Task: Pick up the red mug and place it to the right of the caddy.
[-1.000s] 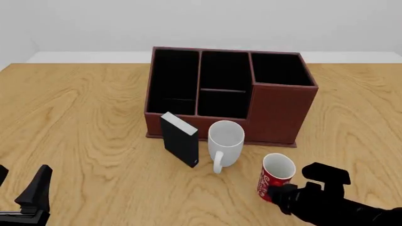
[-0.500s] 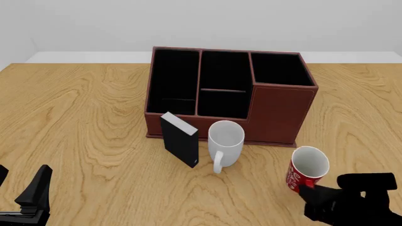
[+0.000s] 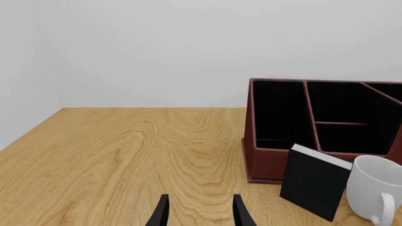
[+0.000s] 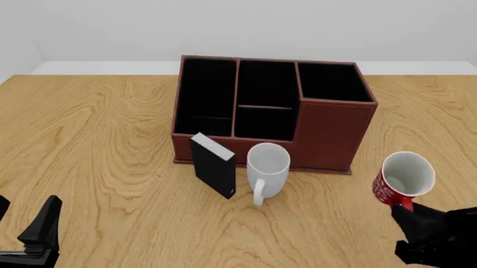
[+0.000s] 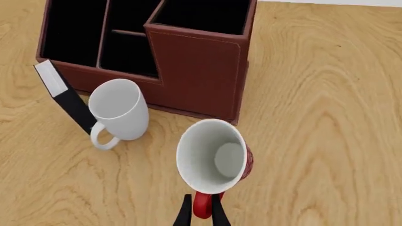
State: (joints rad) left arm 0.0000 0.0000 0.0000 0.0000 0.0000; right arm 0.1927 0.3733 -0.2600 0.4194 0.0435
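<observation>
Right hand (image 5: 202, 212) clamped on the red mug (image 4: 402, 181) handle, held off the table beside the caddy (image 4: 273, 111); left hand (image 3: 199, 214) apart.

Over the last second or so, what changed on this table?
The right gripper, shut on the red mug by its handle, carried it up and rightward, from in front of the caddy toward its right side. The white mug, black box, caddy and left gripper stayed put.
</observation>
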